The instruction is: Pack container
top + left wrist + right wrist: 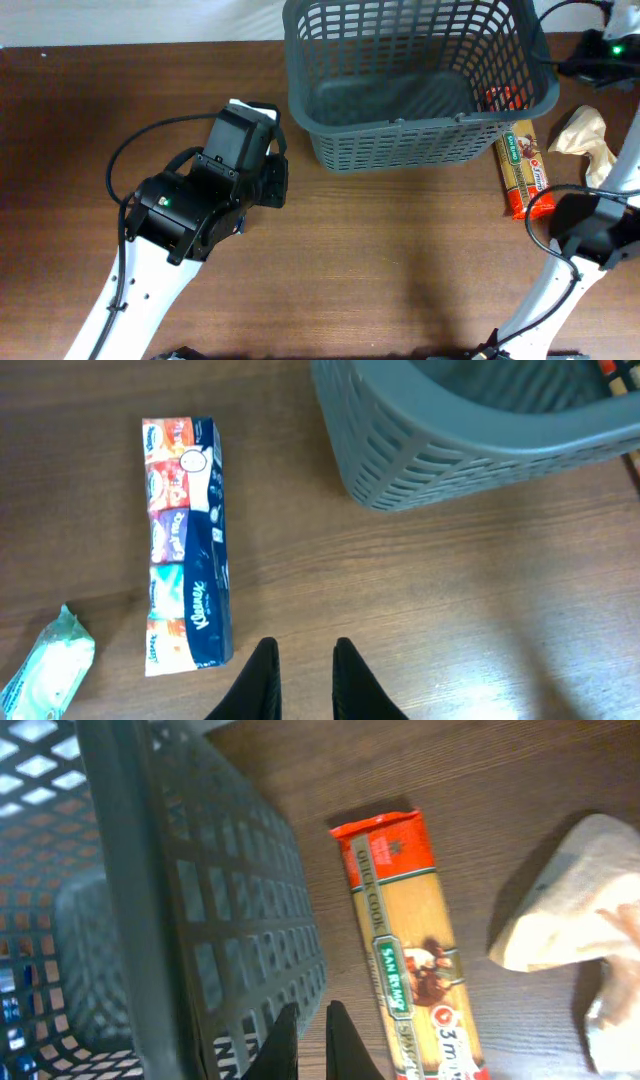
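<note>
Claws first: your left claw [300, 680] and right claw [305, 1045] both stand closed on nothing, above the bench [400, 260]. Container [420, 150] sits at the far edge, right of centre, and appears nearly empty; I judge packing barely begun. Pasta pack [405, 950] lies just beside its right wall, reading "Quick Cook" and "San Remo". Tissue pack [185, 540], left of the container, reads "Kleenex". Neither is packed.
</note>
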`<action>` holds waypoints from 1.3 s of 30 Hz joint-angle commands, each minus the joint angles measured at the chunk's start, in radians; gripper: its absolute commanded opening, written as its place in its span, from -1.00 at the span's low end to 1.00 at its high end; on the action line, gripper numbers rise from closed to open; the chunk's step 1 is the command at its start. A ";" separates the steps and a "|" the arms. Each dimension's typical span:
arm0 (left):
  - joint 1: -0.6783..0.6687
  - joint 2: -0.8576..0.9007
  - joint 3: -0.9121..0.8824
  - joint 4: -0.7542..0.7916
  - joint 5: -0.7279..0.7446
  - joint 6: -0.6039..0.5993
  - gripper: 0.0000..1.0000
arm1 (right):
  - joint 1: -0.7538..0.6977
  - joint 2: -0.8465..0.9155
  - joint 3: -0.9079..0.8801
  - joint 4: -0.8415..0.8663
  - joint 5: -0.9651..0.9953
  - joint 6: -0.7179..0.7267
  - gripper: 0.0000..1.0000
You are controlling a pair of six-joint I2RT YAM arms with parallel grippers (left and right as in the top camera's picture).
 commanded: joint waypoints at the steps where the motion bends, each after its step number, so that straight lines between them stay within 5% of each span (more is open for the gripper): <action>1: 0.003 -0.017 0.015 -0.007 0.010 0.002 -0.87 | 0.013 0.016 0.012 0.002 -0.016 -0.027 -0.92; 39: 0.003 -0.017 0.015 -0.007 -0.020 0.002 -0.86 | 0.097 0.018 0.012 0.010 -0.021 -0.031 -0.92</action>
